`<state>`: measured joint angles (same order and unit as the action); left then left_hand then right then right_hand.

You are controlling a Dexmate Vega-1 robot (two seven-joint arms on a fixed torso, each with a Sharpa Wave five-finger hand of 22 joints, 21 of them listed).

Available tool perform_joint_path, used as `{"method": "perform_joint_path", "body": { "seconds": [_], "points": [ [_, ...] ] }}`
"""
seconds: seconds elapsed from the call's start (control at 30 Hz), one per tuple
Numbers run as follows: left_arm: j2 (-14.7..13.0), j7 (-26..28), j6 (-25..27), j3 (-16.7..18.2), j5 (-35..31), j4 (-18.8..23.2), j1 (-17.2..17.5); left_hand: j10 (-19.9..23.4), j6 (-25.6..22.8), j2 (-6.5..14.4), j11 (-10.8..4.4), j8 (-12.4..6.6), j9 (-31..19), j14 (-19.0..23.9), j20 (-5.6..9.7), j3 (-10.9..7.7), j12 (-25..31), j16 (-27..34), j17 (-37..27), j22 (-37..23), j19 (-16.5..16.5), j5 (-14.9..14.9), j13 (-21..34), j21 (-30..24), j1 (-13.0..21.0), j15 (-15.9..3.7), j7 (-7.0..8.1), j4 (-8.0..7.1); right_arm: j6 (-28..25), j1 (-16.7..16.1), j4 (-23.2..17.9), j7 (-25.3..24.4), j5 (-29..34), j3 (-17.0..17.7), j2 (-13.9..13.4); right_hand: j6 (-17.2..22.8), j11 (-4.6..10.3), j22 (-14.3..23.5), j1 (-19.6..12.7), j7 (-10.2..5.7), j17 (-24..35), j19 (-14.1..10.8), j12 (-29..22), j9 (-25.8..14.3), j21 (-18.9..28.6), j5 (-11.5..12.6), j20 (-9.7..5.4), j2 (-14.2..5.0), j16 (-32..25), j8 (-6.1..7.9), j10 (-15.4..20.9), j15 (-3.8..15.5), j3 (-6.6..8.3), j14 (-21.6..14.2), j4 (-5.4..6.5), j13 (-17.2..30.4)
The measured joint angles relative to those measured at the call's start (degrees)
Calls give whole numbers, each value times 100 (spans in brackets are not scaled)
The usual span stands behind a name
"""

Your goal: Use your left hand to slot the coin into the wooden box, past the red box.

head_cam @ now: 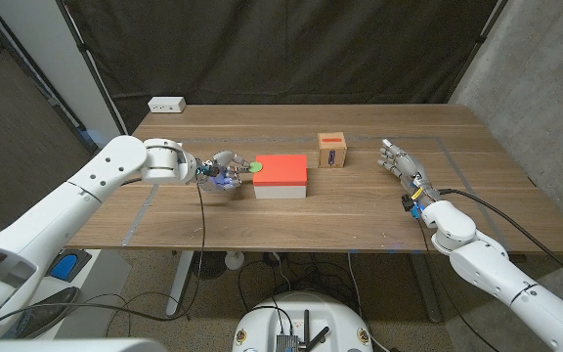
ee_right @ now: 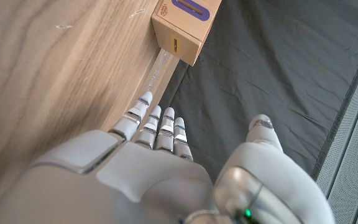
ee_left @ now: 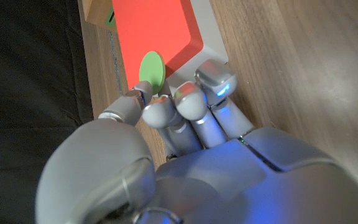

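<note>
A green coin [head_cam: 255, 169] [ee_left: 152, 70] is pinched in the fingertips of my left hand [head_cam: 222, 172] [ee_left: 173, 118], just at the left edge of the red box [head_cam: 281, 171] [ee_left: 157, 34]. The red box has a white base and sits mid-table. Beyond it to the right stands the small wooden box [head_cam: 332, 151] [ee_right: 184, 23] [ee_left: 98, 11], with a purple-rimmed slot on its front. My right hand [head_cam: 406, 168] [ee_right: 160, 155] holds nothing, fingers straight and together, to the right of the wooden box.
A white power strip [head_cam: 166, 104] lies at the table's far left corner. A dark curtain hangs behind the table [head_cam: 360, 215]. A thin cable hangs down from my left wrist across the table.
</note>
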<state>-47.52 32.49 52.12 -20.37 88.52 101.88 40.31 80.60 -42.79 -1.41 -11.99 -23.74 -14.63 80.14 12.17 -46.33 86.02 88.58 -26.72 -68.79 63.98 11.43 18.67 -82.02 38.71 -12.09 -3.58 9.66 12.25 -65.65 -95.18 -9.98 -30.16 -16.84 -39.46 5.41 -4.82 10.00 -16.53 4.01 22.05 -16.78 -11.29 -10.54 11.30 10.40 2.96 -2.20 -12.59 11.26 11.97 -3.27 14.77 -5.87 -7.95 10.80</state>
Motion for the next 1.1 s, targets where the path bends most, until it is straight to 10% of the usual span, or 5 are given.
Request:
{"method": "perform_joint_path", "body": {
  "seconds": [1.1],
  "points": [
    [51, 740, -81, -173, 213, 194, -95, 13, -304, -2, 12, -242, 133, 22, -20, 74, 67, -62, 44, 64, -41, 0, 2, -52, -47, 22, 59, 39, 311, 168, 457, 303, -129, -90, 101, 19, -9, 0, 0, -19, 1, -31, 0, 1, 0, 0, 31, 0, 0, 0, 113, 0, 0, 0, 0, -1]
  ]
}}
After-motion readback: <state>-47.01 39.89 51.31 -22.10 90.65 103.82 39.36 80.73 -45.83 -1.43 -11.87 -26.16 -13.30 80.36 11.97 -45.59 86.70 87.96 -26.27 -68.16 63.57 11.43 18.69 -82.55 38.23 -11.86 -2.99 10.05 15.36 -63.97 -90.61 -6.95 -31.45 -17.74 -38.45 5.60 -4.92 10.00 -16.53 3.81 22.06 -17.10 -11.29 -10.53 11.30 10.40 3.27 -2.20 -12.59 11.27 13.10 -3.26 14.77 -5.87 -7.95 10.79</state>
